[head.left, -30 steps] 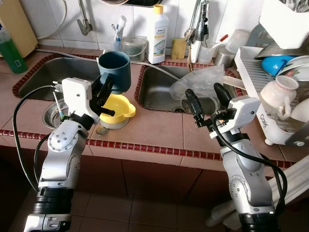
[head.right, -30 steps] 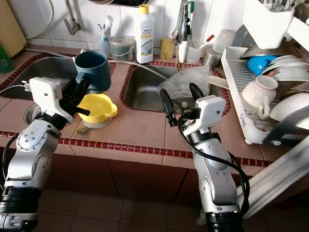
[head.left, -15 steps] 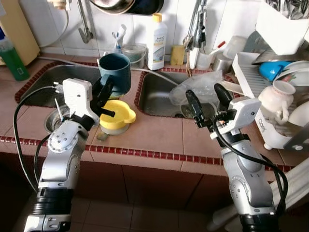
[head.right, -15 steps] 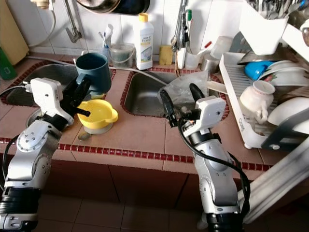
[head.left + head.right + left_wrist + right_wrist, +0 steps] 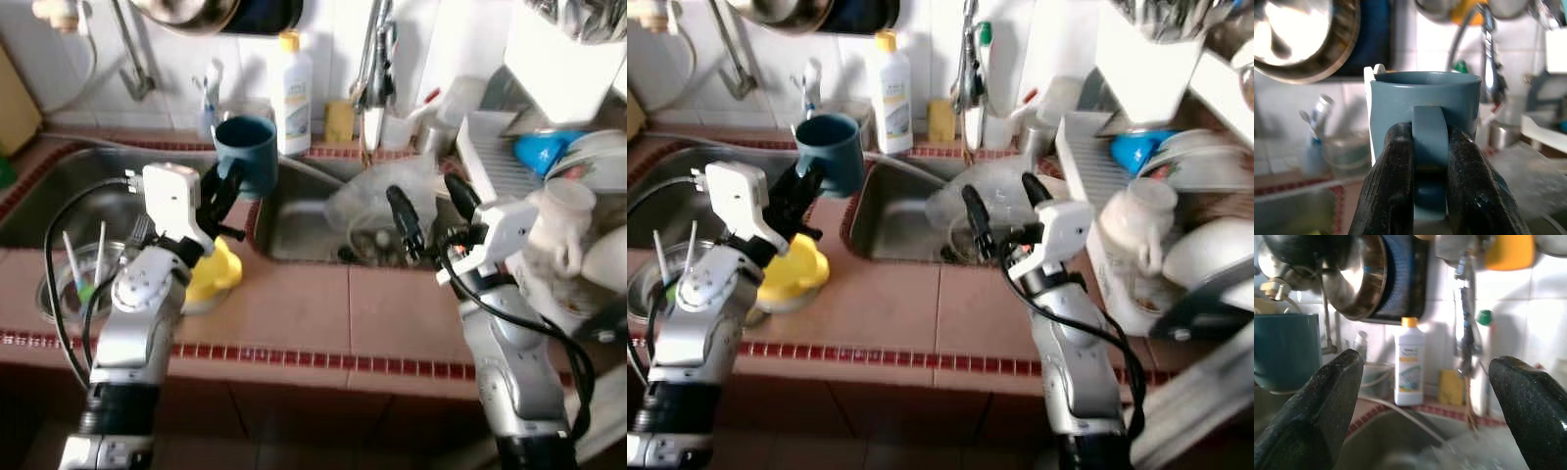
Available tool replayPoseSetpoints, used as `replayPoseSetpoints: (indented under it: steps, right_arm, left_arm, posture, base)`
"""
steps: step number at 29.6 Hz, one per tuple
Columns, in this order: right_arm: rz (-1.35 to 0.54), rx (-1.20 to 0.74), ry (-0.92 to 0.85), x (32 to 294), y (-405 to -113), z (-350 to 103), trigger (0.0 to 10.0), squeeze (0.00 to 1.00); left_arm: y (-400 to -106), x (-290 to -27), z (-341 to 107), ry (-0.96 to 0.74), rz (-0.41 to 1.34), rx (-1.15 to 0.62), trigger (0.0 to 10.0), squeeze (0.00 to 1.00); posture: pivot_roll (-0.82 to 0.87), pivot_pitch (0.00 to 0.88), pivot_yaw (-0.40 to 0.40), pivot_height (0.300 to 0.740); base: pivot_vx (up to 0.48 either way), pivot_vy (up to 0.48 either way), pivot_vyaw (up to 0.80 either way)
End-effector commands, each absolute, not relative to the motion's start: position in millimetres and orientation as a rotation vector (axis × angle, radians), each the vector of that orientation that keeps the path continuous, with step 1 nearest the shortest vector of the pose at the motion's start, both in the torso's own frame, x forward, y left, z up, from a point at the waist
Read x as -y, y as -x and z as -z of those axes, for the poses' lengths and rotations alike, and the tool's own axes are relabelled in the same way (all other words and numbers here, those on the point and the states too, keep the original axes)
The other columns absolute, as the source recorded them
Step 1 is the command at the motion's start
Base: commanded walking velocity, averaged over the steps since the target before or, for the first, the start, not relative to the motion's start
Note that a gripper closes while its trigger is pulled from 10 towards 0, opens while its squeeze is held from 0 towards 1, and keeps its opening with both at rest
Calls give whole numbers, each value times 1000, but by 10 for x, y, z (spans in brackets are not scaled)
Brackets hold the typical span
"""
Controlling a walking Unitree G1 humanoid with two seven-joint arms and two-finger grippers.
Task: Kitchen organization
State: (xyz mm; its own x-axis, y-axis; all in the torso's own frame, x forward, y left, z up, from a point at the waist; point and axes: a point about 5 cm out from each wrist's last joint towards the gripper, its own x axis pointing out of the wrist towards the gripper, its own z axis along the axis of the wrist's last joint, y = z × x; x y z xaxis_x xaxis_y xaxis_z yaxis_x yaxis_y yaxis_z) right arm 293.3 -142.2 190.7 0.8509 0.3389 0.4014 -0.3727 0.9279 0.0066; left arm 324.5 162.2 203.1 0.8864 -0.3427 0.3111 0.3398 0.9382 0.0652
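Upright dark teal ceramic mug (image 5: 246, 155) pinched by its handle in left gripper (image 5: 220, 188), held above counter between sinks. Right gripper (image 5: 431, 201) spread, empty; white dish rack (image 5: 487, 147) far right, nearer it.

Upright teal mug (image 5: 246, 155), handle pinched in the left claw (image 5: 1430, 161), above the counter.

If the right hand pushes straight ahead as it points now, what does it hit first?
Probably the hanging tap or the white detergent bottle against the tiled wall, though depth is uncertain.
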Motion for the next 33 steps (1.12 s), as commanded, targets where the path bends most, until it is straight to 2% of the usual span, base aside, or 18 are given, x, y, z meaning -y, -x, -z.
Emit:
replayPoseSetpoints:
  steps: [1, 19, 33]
  right_arm:
    - [-406, 414, -87, 1360, -2916, -1929, 10000, 0]
    - [-425, 403, -87, 1327, -2901, -1911, 10000, 0]
    - [-432, 399, -94, 1319, -2881, -1907, 10000, 0]
  left_arm:
    - [-3230, -1706, -2068, -29, 333, 337, 10000, 0]
    - [-3211, -1669, -1981, -40, 363, 293, 10000, 0]
    - [-3208, -1643, -1952, -50, 385, 275, 10000, 0]
  posture:
    - [-97, 30, -2, 740]
    - [-100, 29, -4, 740]
    - [-104, 37, 2, 740]
  base:
    - [371, 0, 0]
    - [32, 0, 0]
    - [0, 275, 0]
